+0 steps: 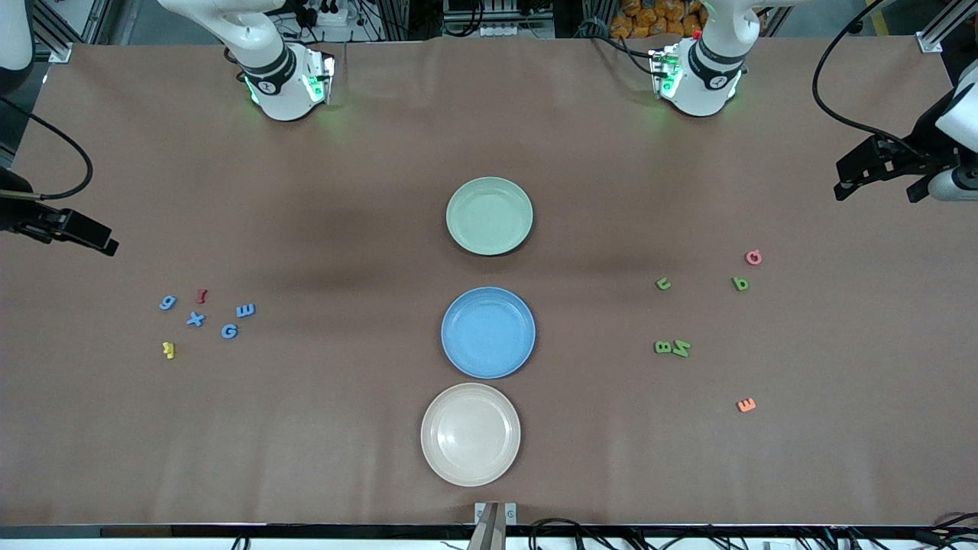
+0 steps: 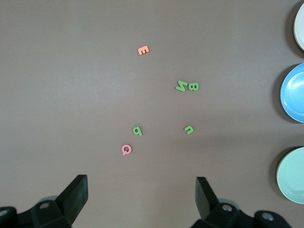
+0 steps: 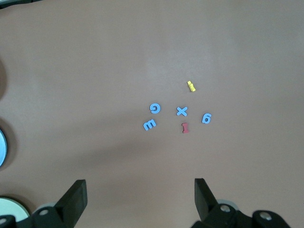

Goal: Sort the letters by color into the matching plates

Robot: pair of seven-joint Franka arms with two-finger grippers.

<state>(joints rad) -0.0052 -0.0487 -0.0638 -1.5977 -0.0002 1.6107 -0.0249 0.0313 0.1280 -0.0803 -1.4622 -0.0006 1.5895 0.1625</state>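
Note:
Several blue letters (image 1: 229, 331) lie in a cluster toward the right arm's end of the table; they also show in the right wrist view (image 3: 155, 108). Several green letters (image 1: 662, 347) lie toward the left arm's end and show in the left wrist view (image 2: 193, 86). The mint green plate (image 1: 489, 216) and the blue plate (image 1: 488, 332) sit mid-table, both empty. My left gripper (image 1: 875, 179) (image 2: 141, 194) is open and empty, up over the table edge past the green letters. My right gripper (image 1: 92, 235) (image 3: 140, 197) is open and empty, up near the blue letters.
A cream plate (image 1: 471, 434) sits nearest the front camera, in line with the other two. A red letter (image 1: 201, 296) and a yellow letter (image 1: 168, 350) lie among the blue ones. A pink letter (image 1: 753, 257) and an orange letter (image 1: 746, 405) lie near the green ones.

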